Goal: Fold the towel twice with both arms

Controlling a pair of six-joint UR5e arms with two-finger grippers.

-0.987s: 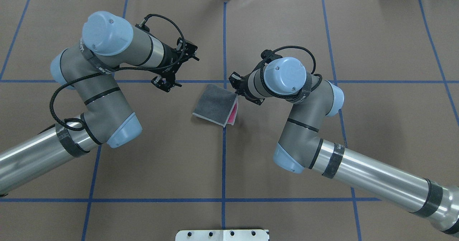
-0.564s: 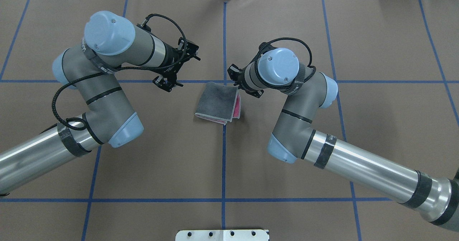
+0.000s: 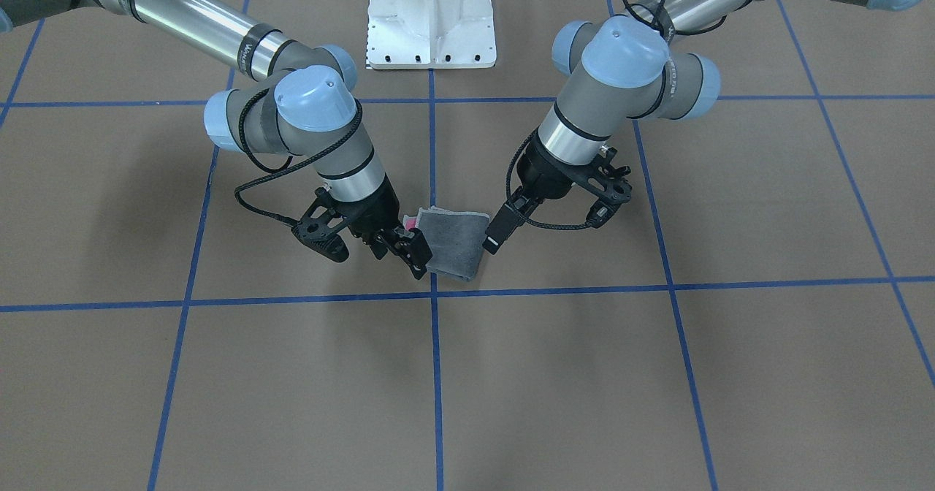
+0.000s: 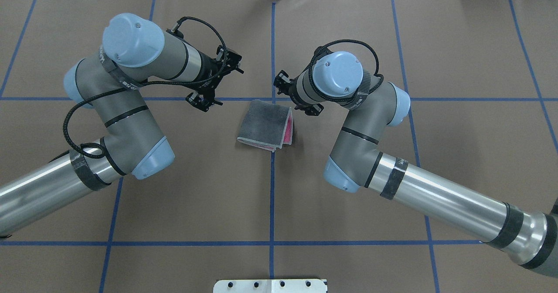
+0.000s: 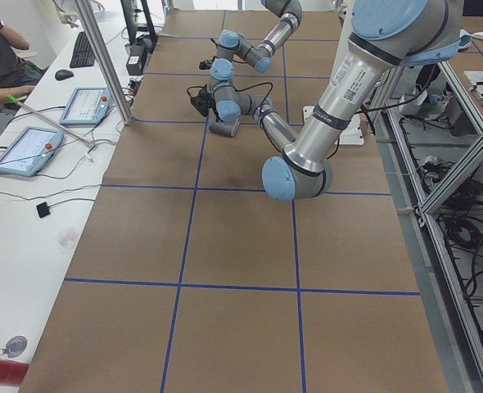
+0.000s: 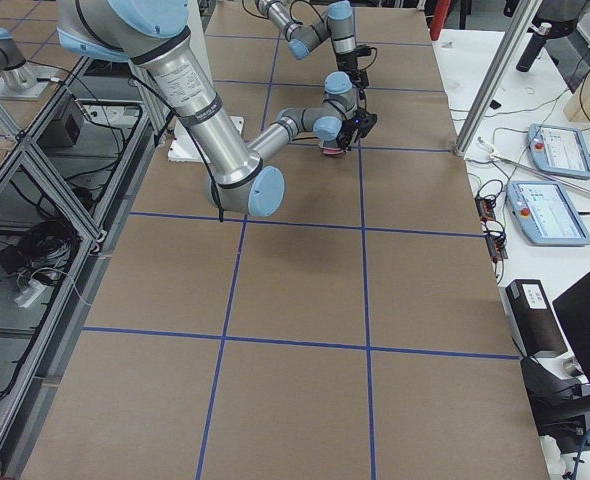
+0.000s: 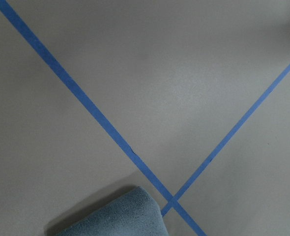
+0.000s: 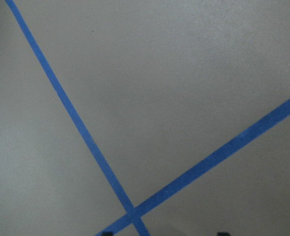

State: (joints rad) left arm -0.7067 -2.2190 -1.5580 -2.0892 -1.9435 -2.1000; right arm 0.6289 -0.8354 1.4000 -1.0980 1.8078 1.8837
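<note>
One table (image 4: 187, 206): brown covering, marked with blue tape lines (image 4: 271, 197) in a grid; we see it run across the whole overhead view.
Left arm (image 4: 126, 110): silver-grey with light-blue caps. In the overhead view it enters from 8 o'clock and bends towards the middle.
Right arm (image 4: 362, 131): the same build, entering the overhead view from 4 o'clock, with its wrist above the towel's 2 o'clock corner.
Pedestal (image 3: 431, 16): white, bolted, at 12 o'clock in the front-facing view.
Towel (image 4: 263, 120): folded small and lying flat on the table across the middle tape line, just at 6 o'clock of a tape crossing. Grey face up; pink shows along its 3 and 6 o'clock edges in the overhead view.
Right gripper (image 3: 400, 250): at the towel's 9 o'clock in the front-facing view, just beside it. We see its fingers spread and nothing between them.
Left gripper (image 3: 495, 239): at the towel's 3 o'clock in that view, just beside the edge. Its fingers are apart.
</note>
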